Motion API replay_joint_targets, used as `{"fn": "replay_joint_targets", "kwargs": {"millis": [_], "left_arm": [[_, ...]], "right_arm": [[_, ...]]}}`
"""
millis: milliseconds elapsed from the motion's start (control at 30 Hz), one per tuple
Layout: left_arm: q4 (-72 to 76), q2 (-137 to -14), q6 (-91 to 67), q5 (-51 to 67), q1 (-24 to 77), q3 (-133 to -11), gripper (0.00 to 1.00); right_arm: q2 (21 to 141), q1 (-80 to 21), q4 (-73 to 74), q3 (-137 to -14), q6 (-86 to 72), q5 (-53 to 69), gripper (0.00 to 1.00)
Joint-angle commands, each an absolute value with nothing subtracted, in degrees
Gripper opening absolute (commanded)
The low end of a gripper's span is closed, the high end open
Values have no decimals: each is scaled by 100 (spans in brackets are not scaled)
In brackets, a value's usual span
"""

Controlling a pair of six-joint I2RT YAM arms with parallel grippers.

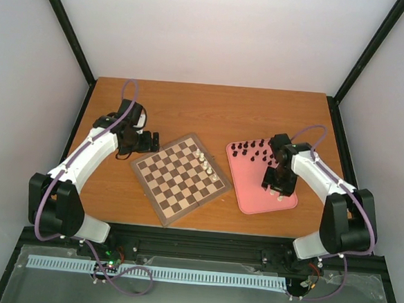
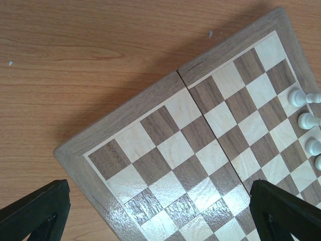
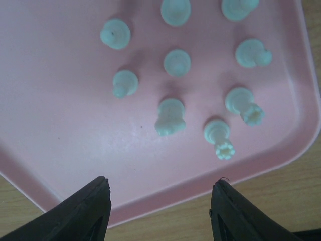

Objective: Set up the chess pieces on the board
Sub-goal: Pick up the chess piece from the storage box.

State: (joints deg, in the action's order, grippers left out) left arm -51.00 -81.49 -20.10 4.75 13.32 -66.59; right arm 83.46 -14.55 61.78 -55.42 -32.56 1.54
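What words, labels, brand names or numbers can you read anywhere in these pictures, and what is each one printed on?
No text can be read in any view.
chessboard: plain wooden border, no letters or digits.
pink tray: no marking.
left arm and right arm: no label visible.
small green-lit part by the left arm's base: too small to read, if it carries anything.

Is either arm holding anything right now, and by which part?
Nothing is held. The left jaws stand open over the board, the right jaws open over white pieces on the pink tray.
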Motion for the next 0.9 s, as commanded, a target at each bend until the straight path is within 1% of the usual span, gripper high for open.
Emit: {"fn": "replay_joint_targets", "kwargs": {"millis": [0, 200, 367, 467, 867], "left_arm": [[-5080, -8068, -1925, 439, 1370, -6618, 100], [-5101, -8125, -1915, 369, 1367, -6679, 100], [-5096, -8175, -1916, 364, 1371, -6688, 100], [-5105, -8183, -1915, 360, 1371, -6697, 100], [-5079, -8221, -1909, 375, 1371, -6688, 100]], "right_arm": [[8538, -1412, 5898, -5668, -3095, 31, 55], [8743, -1409, 5764, -5720, -3042, 0, 50], [8858, -1411, 5640, -5753, -3047, -12, 49], [8947, -1413, 5584, -5798, -3067, -28, 44], [9094, -1413, 5716, -5856, -3155, -290, 42]]}}
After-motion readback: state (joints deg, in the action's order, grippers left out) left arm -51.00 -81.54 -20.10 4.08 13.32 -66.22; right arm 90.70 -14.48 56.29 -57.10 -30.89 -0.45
